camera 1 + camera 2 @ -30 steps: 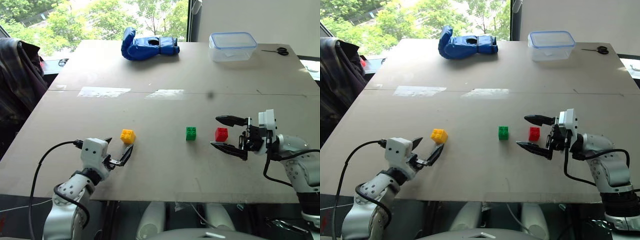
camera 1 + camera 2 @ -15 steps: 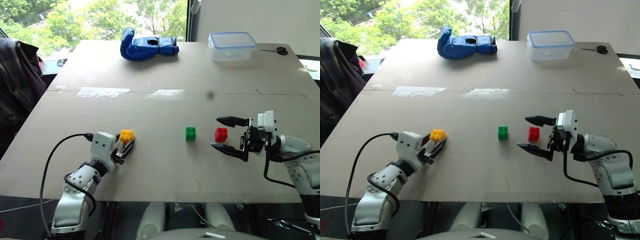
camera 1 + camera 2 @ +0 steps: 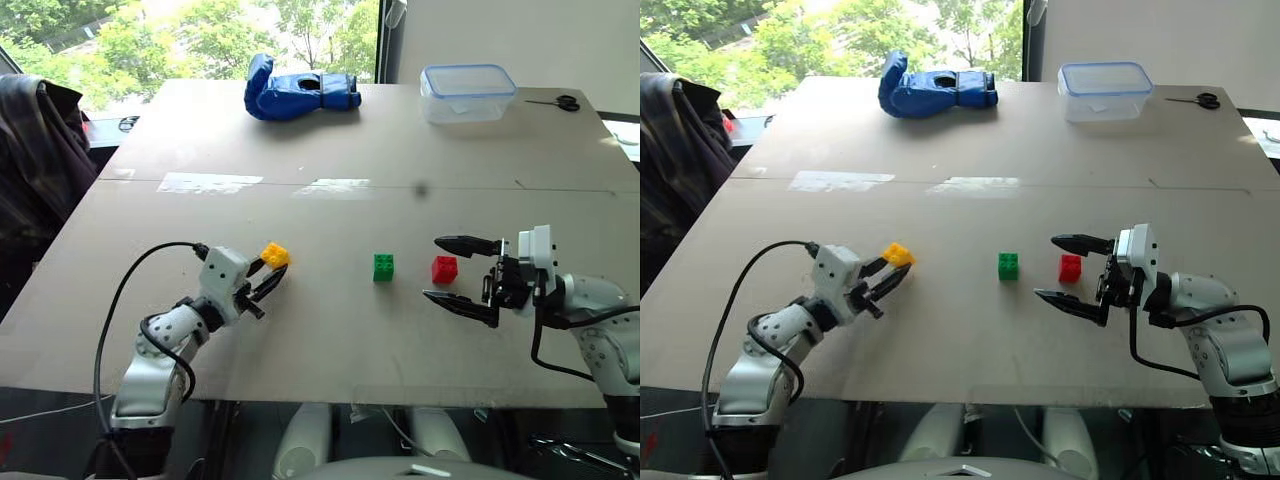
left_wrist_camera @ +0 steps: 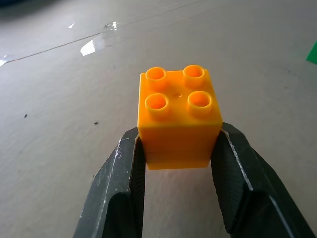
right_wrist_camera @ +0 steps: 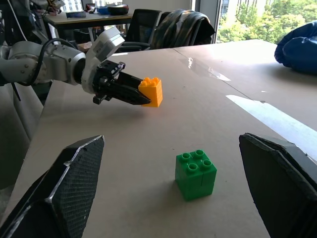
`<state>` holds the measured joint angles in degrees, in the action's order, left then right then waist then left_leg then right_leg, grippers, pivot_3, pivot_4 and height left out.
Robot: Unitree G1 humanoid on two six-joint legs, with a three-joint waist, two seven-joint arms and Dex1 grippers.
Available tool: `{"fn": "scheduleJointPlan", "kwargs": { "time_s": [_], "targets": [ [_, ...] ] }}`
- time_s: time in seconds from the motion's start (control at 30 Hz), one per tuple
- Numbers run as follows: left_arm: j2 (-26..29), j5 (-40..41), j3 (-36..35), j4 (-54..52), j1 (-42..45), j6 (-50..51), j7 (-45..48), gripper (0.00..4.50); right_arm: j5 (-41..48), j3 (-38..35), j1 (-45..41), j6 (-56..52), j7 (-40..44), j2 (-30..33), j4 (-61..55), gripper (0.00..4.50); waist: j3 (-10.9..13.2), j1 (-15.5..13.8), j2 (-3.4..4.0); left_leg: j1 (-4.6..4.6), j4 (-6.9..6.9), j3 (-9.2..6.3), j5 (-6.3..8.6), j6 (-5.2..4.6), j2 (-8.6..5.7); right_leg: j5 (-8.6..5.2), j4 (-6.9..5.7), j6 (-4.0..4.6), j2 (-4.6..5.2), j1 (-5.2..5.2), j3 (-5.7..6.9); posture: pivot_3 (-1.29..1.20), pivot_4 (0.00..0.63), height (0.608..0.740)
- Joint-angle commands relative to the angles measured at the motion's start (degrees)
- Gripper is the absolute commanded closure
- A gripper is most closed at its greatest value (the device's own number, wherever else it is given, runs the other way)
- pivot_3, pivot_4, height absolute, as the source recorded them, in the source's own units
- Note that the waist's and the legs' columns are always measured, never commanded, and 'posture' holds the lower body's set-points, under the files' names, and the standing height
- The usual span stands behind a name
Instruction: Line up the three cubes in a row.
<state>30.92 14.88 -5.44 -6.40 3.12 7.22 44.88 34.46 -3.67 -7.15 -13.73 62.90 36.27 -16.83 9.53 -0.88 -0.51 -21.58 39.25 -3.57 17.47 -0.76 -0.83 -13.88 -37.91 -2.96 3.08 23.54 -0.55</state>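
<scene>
The yellow cube [image 3: 275, 255] sits pinched between the fingers of the left claw [image 3: 268, 278], lifted clear of the tabletop [image 3: 330, 210], left of the other two. The green cube [image 3: 383, 267] and red cube [image 3: 444, 269] rest near each other on the tabletop. The right claw [image 3: 452, 272] hangs spread wide just beside the red cube, grasping nothing.

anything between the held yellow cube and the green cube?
Nothing: bare table between the yellow cube in the left tool and the green cube, seen in the left eye view.
</scene>
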Motion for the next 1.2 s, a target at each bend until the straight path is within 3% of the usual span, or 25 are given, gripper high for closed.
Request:
{"fn": "scheduleJointPlan", "kwargs": {
  "time_s": [0.03,0.13,0.3,0.63,1.2],
  "targets": [
    [4.95,-0.08,7.09,8.11,9.85,-6.44,17.22,3.22,0.15,-1.26,0.66,-0.05,0.20,0.81,-0.11,0.00,0.00,0.04,0.00,-0.04,0.00,0.00,0.00,0.01,-0.04,0.00,0.02,0.00,-0.03,0.01,0.05,0.00,0.150,0.740],
    [6.34,-1.43,12.14,17.47,17.84,-9.48,26.79,3.22,0.15,-1.06,0.12,-0.21,-0.33,0.39,0.48,0.00,0.00,0.55,0.01,-0.01,0.00,0.09,-0.01,0.01,-0.09,0.00,0.02,0.00,-0.06,0.02,-0.04,0.00,0.150,0.740],
    [3.08,-3.82,16.50,34.36,29.35,-15.98,35.07,3.22,0.29,-1.32,0.34,0.22,-1.82,-0.89,0.55,0.00,0.01,1.68,0.00,-0.08,0.00,0.08,-0.01,0.01,-0.12,0.00,0.02,-0.01,-0.13,0.09,-0.02,0.00,0.150,0.740],
    [0.41,-6.50,16.23,54.21,39.01,-27.12,41.36,3.22,1.43,-2.17,4.28,0.56,-3.12,-1.08,-3.38,0.00,0.01,1.67,-0.01,-0.09,0.05,0.08,0.01,-0.03,-0.13,0.01,-0.04,-0.02,-0.12,0.11,-0.04,0.00,0.150,0.740],
    [0.99,-8.22,15.57,62.53,39.93,-31.52,45.87,3.22,1.57,-3.08,4.86,0.06,-2.70,0.20,-3.89,0.00,0.00,2.08,-0.02,-0.02,0.06,0.08,0.01,-0.04,-0.06,0.01,-0.10,-0.02,-0.24,0.11,-0.11,0.00,0.150,0.740]
  ]
}}
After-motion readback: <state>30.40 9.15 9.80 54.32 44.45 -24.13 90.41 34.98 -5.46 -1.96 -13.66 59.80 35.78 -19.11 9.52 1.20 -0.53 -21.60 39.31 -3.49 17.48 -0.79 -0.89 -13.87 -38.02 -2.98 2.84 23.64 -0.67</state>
